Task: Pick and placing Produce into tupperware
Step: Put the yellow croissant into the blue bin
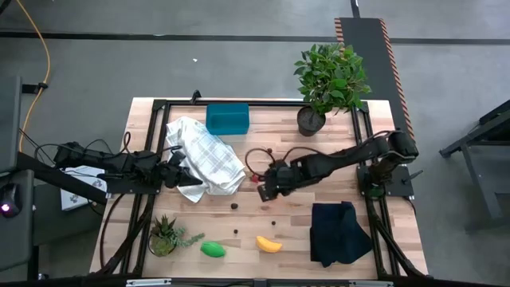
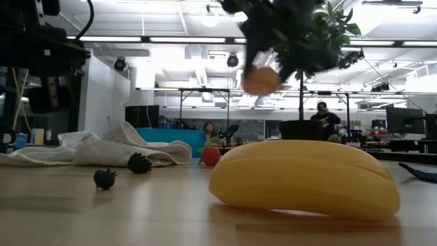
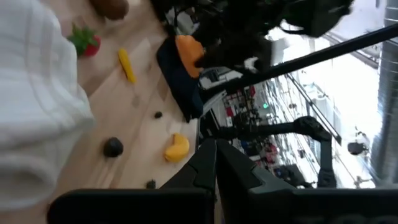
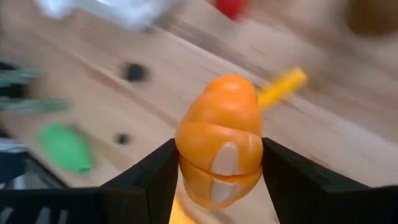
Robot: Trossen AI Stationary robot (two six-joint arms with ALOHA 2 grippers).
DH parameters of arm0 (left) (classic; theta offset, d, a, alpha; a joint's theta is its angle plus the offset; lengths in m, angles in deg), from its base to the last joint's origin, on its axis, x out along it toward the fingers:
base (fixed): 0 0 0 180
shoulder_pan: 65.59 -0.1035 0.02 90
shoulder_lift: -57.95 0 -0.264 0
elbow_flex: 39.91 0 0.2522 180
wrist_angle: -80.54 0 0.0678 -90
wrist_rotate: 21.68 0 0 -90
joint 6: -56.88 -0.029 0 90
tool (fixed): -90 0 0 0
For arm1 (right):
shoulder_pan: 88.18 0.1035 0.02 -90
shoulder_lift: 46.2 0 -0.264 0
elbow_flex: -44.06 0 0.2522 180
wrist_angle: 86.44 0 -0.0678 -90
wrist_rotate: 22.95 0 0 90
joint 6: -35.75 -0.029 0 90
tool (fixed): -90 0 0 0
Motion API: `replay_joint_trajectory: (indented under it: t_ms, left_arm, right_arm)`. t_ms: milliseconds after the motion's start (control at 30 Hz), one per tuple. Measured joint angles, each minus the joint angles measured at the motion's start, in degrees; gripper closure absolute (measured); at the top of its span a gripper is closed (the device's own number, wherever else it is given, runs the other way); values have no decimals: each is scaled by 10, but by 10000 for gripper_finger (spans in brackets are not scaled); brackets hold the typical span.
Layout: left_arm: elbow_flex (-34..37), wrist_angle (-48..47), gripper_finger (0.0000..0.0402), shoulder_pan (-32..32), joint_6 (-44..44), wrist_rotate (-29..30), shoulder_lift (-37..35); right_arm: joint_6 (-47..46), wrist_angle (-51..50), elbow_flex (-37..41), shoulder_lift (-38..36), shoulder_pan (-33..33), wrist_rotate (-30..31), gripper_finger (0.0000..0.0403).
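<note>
My right gripper [image 4: 217, 171] hangs over the middle of the table [image 1: 267, 188], shut on an orange toy fruit [image 4: 221, 140], which the low view shows well above the tabletop [image 2: 261, 80]. My left gripper [image 3: 215, 155] is shut beside the white checked cloth [image 1: 205, 156], at its left edge. The teal tupperware [image 1: 227, 119] sits at the far edge. A yellow banana [image 1: 268, 244], a green oval [image 1: 213, 249], a strawberry [image 2: 211, 156], a thin yellow piece [image 4: 281, 87] and dark berries [image 1: 234, 206] lie on the wood. My right gripper pinches the orange toy fruit between its two fingers, one on each flank of the lower half [image 4: 186, 158]. The fruit's rounded end sticks out past the fingertips. It is lifted clear of the table.
A leafy bush in a dark pot [image 1: 327, 80] stands at the far right. A spiky little plant [image 1: 163, 235] is at the near left and a black folded cloth [image 1: 339, 231] at the near right. A brown kiwi [image 3: 112, 6] lies near the strawberry. People show in the room beyond.
</note>
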Motion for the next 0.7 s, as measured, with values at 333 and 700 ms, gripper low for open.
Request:
replay_joint_trajectory:
  t_ms: [333, 700]
  left_arm:
    - [0, 127, 401, 0, -20, 96, 0]
    - [-71, 100, 354, 0, -291, 110, 2]
  right_arm:
    - [202, 59, -118, 0, -42, 31, 206]
    - [268, 173, -146, 0, -73, -11, 206]
